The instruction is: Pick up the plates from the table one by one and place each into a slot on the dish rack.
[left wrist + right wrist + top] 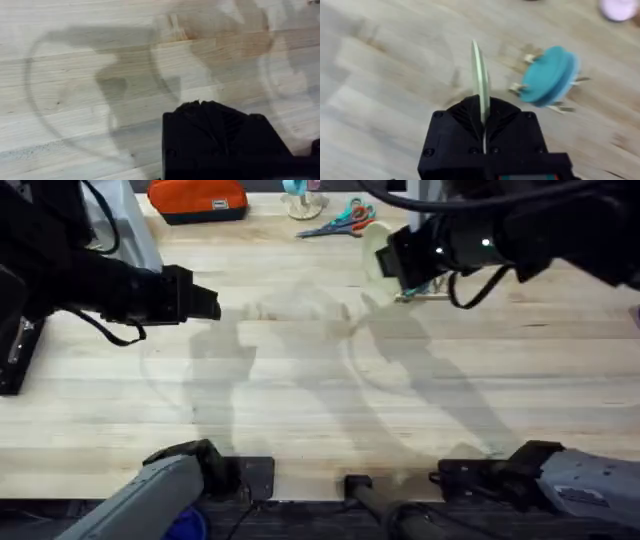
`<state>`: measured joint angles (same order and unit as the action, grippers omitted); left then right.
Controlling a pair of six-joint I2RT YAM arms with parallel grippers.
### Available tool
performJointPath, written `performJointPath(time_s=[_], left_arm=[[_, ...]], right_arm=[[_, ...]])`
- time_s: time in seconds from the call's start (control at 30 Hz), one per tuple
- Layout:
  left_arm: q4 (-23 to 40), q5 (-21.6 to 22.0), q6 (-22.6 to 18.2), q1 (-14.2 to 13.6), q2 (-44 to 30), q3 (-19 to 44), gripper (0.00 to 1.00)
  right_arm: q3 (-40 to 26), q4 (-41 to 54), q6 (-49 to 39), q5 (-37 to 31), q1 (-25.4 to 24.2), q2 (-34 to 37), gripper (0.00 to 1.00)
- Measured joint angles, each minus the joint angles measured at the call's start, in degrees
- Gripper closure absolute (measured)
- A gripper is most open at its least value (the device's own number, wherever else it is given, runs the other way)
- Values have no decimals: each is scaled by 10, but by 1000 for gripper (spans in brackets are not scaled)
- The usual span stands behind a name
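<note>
above table (300, 400), right hand (482, 117) grips cream plate (479, 75) edge-on.

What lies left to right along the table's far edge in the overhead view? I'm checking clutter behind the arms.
Orange pouch → scissors → cream plate held edge-on in the right gripper.

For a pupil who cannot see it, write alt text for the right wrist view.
The right gripper holds a pale cream-yellow plate edge-on, upright above the wooden table. Beyond it, two teal blue plates already stand together in the small wooden dish rack. A pink round dish sits farther off, at the view's edge.
</note>
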<state>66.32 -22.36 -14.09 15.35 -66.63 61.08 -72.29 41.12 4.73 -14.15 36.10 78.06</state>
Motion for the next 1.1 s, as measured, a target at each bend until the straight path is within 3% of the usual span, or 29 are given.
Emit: performJointPath(time_s=[0.3, 0.33, 0.5, 0.53, 0.8, 1.1], left_arm=[[1, 37, 12, 0, 0, 0, 928], [1, 40, 14, 0, 0, 0, 817], [1, 46, 21, 0, 0, 0, 63], [2, 47, 23, 0, 0, 0, 18], [3, 53, 24, 0, 0, 0, 6], [3, 53, 24, 0, 0, 0, 6]], right_arm=[[0, 44, -22, -86, 0, -15, 972], [0, 44, -22, -90, 0, -15, 972], [0, 44, -22, -95, -2, -28, 972], [0, 44, -22, -95, -4, -35, 972], [0, 74, 6, -95, -74, -91, 973], [0, 87, 60, -58, -161, -100, 972]])
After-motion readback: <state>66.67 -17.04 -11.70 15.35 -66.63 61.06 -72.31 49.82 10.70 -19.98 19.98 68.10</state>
